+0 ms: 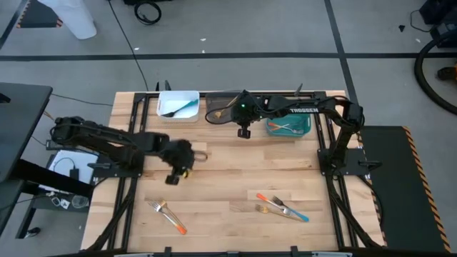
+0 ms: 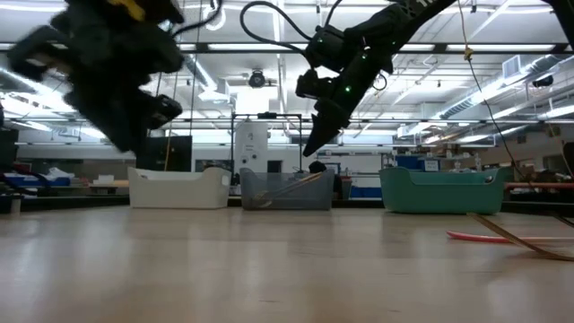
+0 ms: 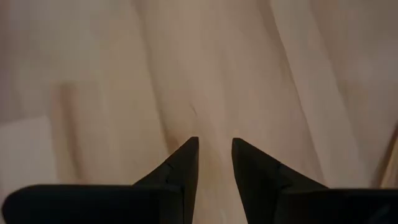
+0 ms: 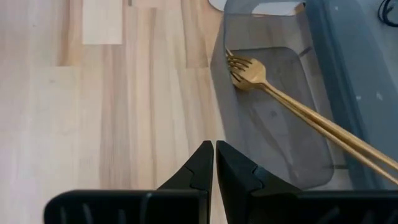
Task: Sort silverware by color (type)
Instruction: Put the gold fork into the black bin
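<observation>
- My right wrist camera shows a gold fork (image 4: 249, 73) lying in the grey bin (image 4: 280, 155) (it looks tiny from above); the right gripper (image 4: 214, 163) is pressed together, holding nothing.
- The left gripper (image 3: 215, 163) is spread a little over bare wooden table (image 1: 235, 178).
- More forks (image 1: 282, 207) lie on the table's near side.
- Low down, I see ceiling lights.

A robotics lab: a wooden table (image 1: 228, 171) on a grey taped floor (image 1: 235, 43), with ceiling strip lights (image 2: 502, 67), equipment racks and cluttered benches far behind.
</observation>
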